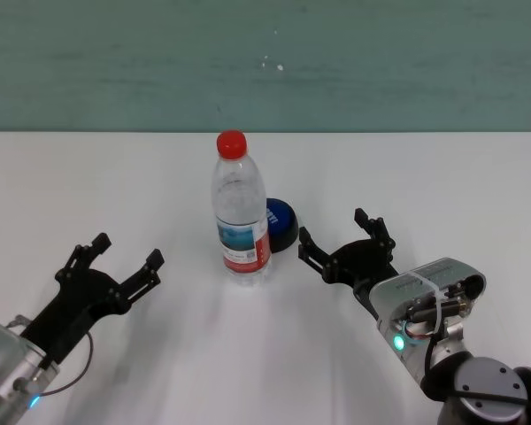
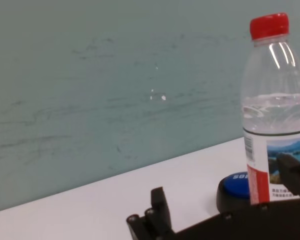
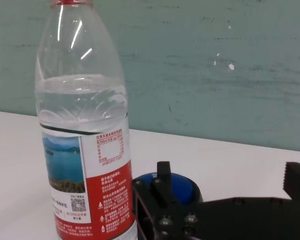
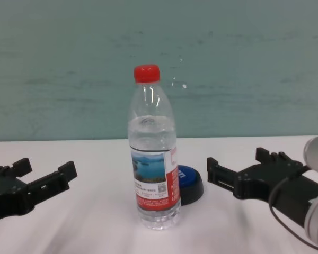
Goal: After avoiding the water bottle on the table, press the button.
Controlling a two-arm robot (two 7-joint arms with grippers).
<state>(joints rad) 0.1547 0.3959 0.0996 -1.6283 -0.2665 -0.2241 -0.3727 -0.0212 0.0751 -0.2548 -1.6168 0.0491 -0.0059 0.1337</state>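
Note:
The water bottle (image 1: 242, 212) stands upright mid-table with its red cap on, also in the chest view (image 4: 153, 174). Just behind it to the right sits the blue button (image 1: 281, 223), partly hidden by the bottle (image 3: 82, 125) in the right wrist view, where the button (image 3: 179, 184) shows past one finger. My right gripper (image 1: 334, 226) hovers open and empty just right of the button, fingers pointing away from me. My left gripper (image 1: 126, 251) is open and empty, well left of the bottle. The white table (image 1: 442, 177) carries both things.
A teal wall (image 1: 265, 62) rises behind the table's far edge. Bare tabletop stretches left of the bottle and to the right of my right gripper (image 4: 236, 157).

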